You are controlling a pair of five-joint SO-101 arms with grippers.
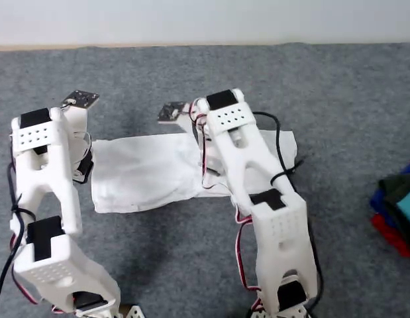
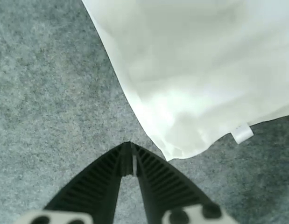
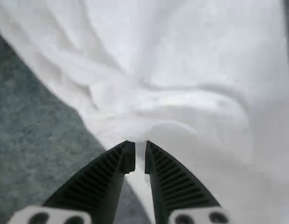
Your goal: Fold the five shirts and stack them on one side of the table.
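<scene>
One white cloth shirt [image 1: 145, 172] lies flat on the grey felt-like table cover [image 1: 337, 99], mid-table, between the two arms and partly under the right one.

Right gripper [image 3: 140, 156]: jaws clenched on a raised crease of the shirt, with a sliver of white cloth between the tips. Creases run in toward the pinch. Judgement: it holds here, close to the cloth's near edge, to carry a layer over for a fold.

Left gripper [image 2: 130, 161]: jaws clenched on nothing, tips together above bare cover, just beside the shirt's near-left corner. A small white label [image 2: 242, 134] sticks out of the hem close by. Judgement: it is placed to take that corner, but would have to open first.

Orientation: the shirt's long axis runs left to right across the table, the short sides facing the two arms. I cannot tell the collar end from the hem end.

Pile of folded coloured shirts [image 1: 397, 212] sits at the right edge, well apart from the white one. Judgement: that is the stacking side, and this shirt is not yet folded.
</scene>
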